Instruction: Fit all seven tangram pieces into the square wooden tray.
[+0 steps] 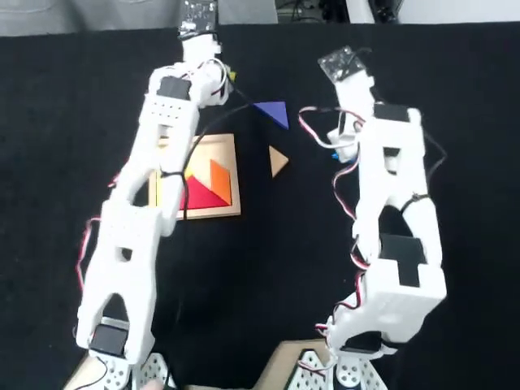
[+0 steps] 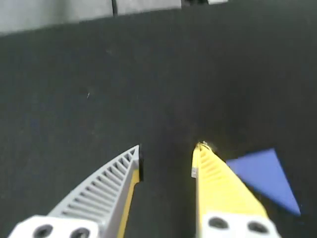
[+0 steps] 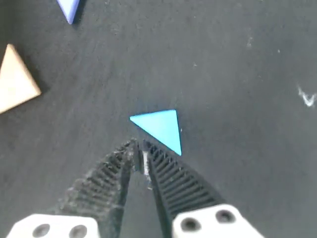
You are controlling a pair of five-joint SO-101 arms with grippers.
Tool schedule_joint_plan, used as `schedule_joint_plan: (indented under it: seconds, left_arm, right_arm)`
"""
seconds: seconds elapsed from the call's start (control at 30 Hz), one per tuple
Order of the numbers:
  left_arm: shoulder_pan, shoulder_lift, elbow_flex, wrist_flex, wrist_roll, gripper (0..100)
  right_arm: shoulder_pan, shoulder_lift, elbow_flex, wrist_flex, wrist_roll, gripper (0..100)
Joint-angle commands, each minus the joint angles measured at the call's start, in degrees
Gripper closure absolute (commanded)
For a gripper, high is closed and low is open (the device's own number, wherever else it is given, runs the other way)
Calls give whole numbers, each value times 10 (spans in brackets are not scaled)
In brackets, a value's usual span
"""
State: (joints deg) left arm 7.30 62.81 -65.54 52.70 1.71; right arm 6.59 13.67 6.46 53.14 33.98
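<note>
Lying outside part-filled square wooden tray point(image 1: 231, 207), toward its 2–3 o'clock: blue triangle point(image 1: 273, 113), tan triangle point(image 1: 277, 160), cyan triangle point(image 3: 161, 128); left tool point(image 2: 166, 153) released, right tool point(image 3: 138, 147) clenched, empty.

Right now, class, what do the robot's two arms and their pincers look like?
The left arm and right arm are white blocky segments with black motor housings and looping red, black and white cables. The left pincer has one pale grey ribbed finger and one yellow; the right pincer has two black ribbed fingers. Both have white bases.
</note>
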Motion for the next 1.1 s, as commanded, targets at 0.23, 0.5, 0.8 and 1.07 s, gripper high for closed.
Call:
schedule_joint_plan:
  seconds: [0.23, 0.5, 0.8, 1.07]
  left_arm:
    - [-13, 215, -294, -9, 7, 949]
    - [-9, 96, -299, 193, 7, 970]
    - [-27, -18, -299, 411, 41, 971]
    - [-109, -35, -299, 479, 60, 971]
  right_arm:
    - [9, -33, 54, -109, 1, 987]
    - [-8, -17, 54, -218, 1, 987]
    - [-65, 154, -67, -350, 4, 987]
    - [-89, 253, -269, -218, 8, 988]
